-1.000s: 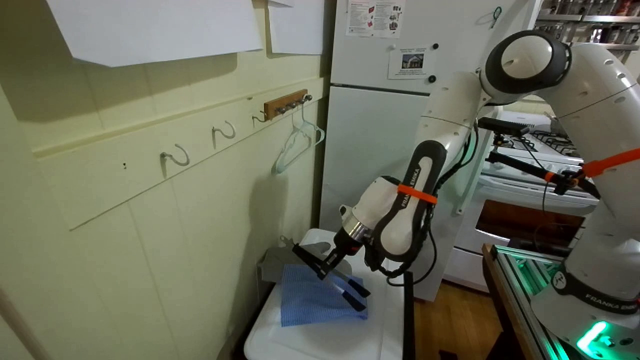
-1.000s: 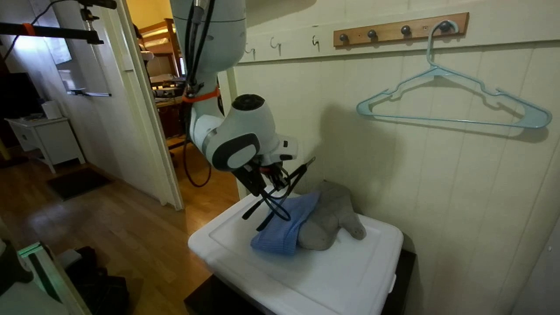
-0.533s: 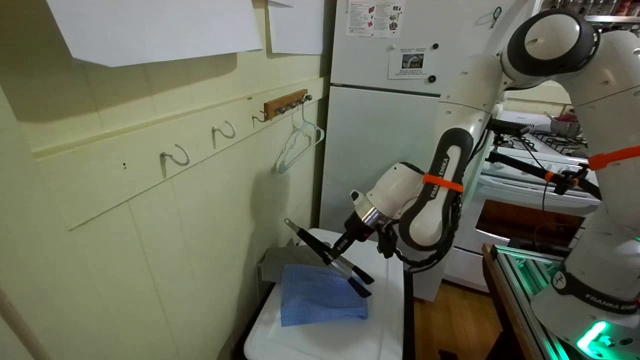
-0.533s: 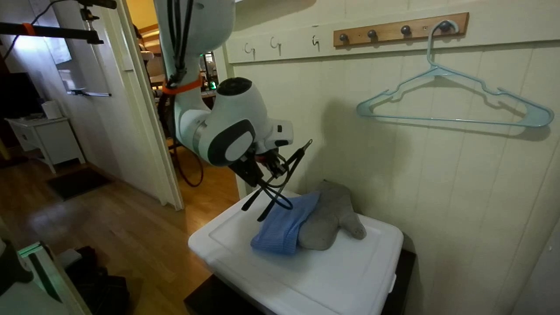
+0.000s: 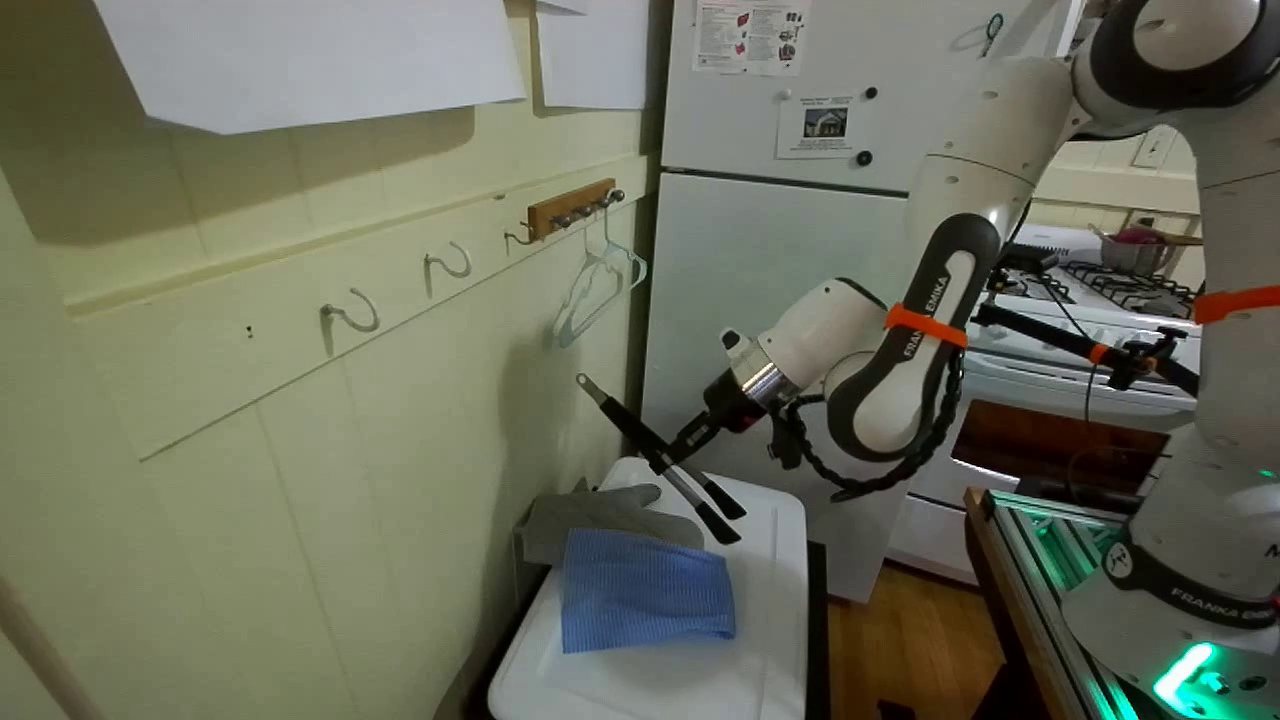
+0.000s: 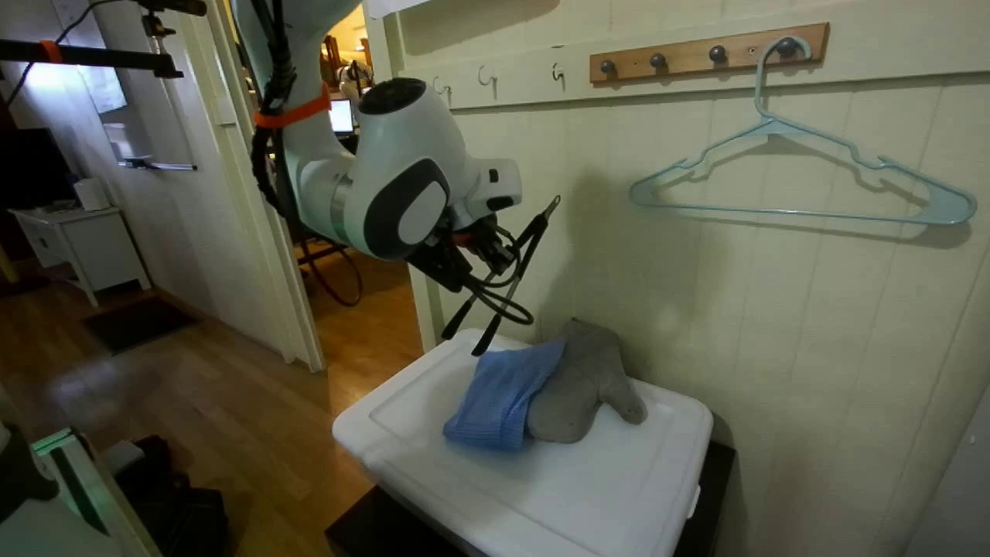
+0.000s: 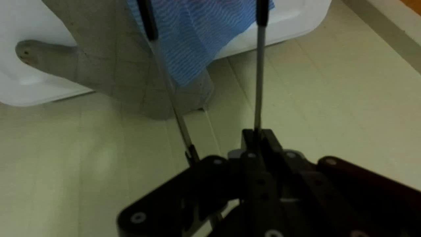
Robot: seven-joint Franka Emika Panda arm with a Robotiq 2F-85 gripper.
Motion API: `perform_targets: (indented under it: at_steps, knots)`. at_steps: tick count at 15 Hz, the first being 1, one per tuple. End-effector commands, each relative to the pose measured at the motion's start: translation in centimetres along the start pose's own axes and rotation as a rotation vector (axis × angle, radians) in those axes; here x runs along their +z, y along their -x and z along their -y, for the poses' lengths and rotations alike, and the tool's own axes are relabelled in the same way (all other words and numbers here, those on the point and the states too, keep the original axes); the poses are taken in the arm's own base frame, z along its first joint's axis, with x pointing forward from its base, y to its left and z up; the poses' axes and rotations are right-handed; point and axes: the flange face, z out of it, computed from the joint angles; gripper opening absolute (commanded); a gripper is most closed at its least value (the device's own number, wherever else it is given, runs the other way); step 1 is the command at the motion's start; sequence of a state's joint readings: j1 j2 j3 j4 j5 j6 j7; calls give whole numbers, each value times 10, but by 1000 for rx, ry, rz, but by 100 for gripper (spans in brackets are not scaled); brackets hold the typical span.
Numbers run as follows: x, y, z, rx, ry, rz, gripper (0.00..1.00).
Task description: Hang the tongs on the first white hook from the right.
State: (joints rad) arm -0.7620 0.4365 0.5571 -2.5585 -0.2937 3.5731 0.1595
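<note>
tongs (image 7: 259,79) partly beyond the wrist view's top edge

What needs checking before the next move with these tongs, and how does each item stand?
1. Gripper shut on the tongs: ok, on one tong arm.
2. Tongs clear of the blue cloth: ok, a gap shows in an exterior view.
3. Joined end tilted up toward the wall: ok.
4. White hooks bare: ok.
5. Tongs at hook height: not ok, they appear lower.
6. Hook in wrist view: not ok, none shows.
</note>
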Motion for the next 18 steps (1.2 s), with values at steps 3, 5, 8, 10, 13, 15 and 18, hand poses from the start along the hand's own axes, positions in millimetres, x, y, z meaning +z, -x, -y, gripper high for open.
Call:
perform_targets:
  at_steps: [3,5,8,10,13,15,18]
  knots:
    - [-46,-14,8,-37,-21,-118,2]
    - [-58,-20,9,-46,-17,-151,2]
    - [-73,-24,10,-58,-24,-171,2]
    - [-85,-27,12,-72,-24,-197,2]
    - [-103,-32,16,-88,-24,-249,2]
    - [-111,-39,20,-100,-29,-275,2]
    - [-119,-51,32,-130,-29,-292,2]
